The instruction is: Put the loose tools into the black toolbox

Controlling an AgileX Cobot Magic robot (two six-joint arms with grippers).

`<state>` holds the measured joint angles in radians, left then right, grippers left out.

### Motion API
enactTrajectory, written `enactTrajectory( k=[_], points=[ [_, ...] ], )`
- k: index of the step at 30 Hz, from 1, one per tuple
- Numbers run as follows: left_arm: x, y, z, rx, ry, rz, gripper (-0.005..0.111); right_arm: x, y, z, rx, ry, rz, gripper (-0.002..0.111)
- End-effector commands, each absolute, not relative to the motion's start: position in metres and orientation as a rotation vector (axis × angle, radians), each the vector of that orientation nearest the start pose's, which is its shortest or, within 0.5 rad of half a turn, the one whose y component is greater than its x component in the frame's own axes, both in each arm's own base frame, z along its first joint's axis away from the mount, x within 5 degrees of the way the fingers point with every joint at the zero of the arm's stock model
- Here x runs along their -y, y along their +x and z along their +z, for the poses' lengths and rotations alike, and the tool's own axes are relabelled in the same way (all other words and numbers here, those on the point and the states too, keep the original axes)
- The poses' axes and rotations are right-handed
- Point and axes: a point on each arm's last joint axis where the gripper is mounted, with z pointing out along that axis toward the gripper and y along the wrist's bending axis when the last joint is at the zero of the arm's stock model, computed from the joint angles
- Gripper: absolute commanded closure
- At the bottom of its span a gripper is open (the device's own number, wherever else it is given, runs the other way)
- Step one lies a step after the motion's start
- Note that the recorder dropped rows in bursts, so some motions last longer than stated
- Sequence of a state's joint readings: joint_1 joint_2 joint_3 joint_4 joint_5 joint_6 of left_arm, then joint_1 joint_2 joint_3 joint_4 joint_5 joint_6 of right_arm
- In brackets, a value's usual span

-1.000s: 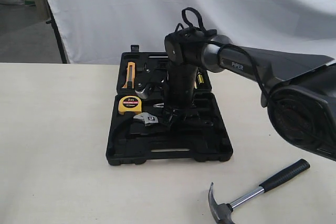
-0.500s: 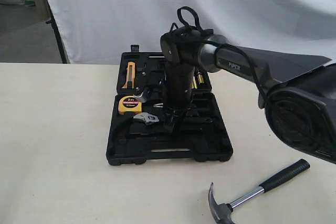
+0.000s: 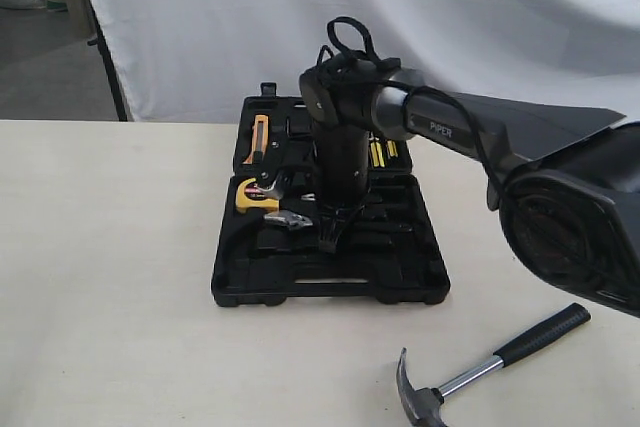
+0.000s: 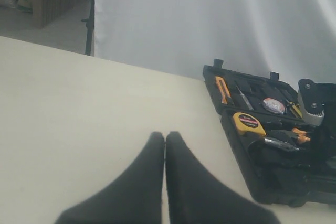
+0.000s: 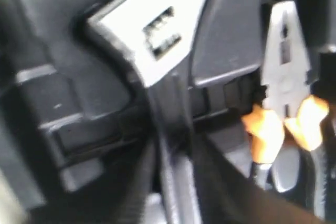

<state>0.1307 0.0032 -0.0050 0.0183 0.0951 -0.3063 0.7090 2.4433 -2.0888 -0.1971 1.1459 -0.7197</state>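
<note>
The black toolbox point(image 3: 330, 287) lies open on the table, lid half at the back. My right gripper point(image 3: 331, 237) points down into its base half and is partly open at the handle of the silver adjustable wrench point(image 3: 290, 219). The wrench head point(image 5: 152, 30) sticks out just past the fingertips, though this view is blurred. The claw hammer point(image 3: 480, 365) lies loose on the table at the front right, far from both grippers. A small round roll point(image 4: 273, 105) sits in the lid half. My left gripper point(image 4: 165, 136) is shut on nothing, over bare table left of the toolbox point(image 4: 239, 145).
A yellow tape measure point(image 3: 252, 197), an orange utility knife point(image 3: 258, 137) and orange-handled pliers point(image 5: 283, 124) sit in the case. A white cloth backdrop point(image 3: 400, 17) hangs behind the table. The right arm reaches in from the right side.
The right gripper shifted slightly, and the wrench moved a little back and right with the toolbox. The toolbox slid a little to the right. The hammer has not moved.
</note>
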Motion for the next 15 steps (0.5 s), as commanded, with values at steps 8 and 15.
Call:
enactTrajectory(
  k=[8,15],
  points=[
    [-0.009,0.055,0.208,-1.526,-0.346,-0.103,0.106,-0.330,0.376,0.204,-2.059,-1.907,-0.181,0.058],
    [-0.009,0.055,0.208,-1.526,-0.346,-0.103,0.106,-0.330,0.389,0.235,-2.065,-1.554,0.067,0.109]
  ],
)
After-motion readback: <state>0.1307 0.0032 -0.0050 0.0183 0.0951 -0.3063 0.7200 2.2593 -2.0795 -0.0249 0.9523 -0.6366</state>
